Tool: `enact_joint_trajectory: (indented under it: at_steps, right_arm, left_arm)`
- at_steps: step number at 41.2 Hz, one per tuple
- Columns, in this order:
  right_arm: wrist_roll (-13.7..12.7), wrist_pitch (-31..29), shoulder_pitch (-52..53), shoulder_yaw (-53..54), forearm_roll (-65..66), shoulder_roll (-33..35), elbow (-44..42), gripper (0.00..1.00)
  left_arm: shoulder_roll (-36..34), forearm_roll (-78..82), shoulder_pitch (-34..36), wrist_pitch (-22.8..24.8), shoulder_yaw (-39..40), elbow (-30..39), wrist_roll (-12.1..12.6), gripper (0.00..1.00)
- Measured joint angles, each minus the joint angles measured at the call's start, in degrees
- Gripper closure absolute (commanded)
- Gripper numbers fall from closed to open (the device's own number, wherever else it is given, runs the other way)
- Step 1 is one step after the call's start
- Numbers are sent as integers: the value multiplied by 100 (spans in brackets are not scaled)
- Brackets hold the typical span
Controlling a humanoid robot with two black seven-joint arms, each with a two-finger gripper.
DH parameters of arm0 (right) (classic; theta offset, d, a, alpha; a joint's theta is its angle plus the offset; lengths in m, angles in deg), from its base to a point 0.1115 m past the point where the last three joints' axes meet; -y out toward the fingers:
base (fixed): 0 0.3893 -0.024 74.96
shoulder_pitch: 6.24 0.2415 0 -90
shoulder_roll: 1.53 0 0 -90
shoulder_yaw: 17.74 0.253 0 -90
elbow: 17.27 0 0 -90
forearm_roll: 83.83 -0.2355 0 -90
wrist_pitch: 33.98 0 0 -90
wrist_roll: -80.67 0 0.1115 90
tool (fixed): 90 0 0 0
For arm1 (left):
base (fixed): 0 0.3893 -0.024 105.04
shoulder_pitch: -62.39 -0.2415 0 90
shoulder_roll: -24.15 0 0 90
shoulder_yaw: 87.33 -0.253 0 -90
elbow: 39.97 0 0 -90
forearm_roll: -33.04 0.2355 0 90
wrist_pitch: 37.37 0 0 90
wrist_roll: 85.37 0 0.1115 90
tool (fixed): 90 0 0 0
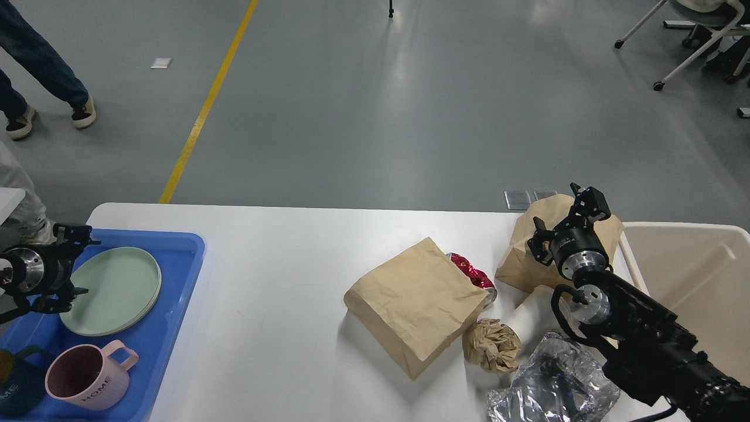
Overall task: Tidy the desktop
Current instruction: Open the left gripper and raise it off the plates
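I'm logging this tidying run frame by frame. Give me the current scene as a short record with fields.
surface: white desktop
left side: blue tray holding stacked plates, green plate on top, pink mug marked HOME, dark mug partly cut off
left gripper: open, at the plates' left edge
centre-right: large brown paper bag lying flat, crushed red can behind it, crumpled paper ball, clear plastic bag
right gripper: by a second brown bag; open
far right: beige bin

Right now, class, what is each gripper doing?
Left gripper: open, holding nothing, beside the green plate.
Right gripper: open, holding nothing, over a paper bag.
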Motion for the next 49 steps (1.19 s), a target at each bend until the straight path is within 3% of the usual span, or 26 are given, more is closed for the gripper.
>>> enact_joint_trajectory:
  at_steps: [6, 26, 37, 42, 49]
  right_arm:
    - [0, 0, 0, 0, 1, 0, 0, 0]
    - [0, 0, 0, 0, 2, 0, 0, 0]
    - [0, 0, 0, 0, 1, 0, 2, 0]
    - [0, 0, 0, 0, 3, 0, 2, 0]
    - [0, 0, 0, 0, 1, 0, 2, 0]
  left_arm:
    - [174, -26, -363, -15, 1022, -35, -137, 5]
    - [394, -803, -822, -15, 4492, -39, -167, 4]
    - [423, -1087, -625, 208, 5137, 14, -315, 4]
    - [615, -1085, -460, 310, 5123, 28, -651, 4]
    - [1035, -1055, -425, 651, 5054, 33, -1420, 4]
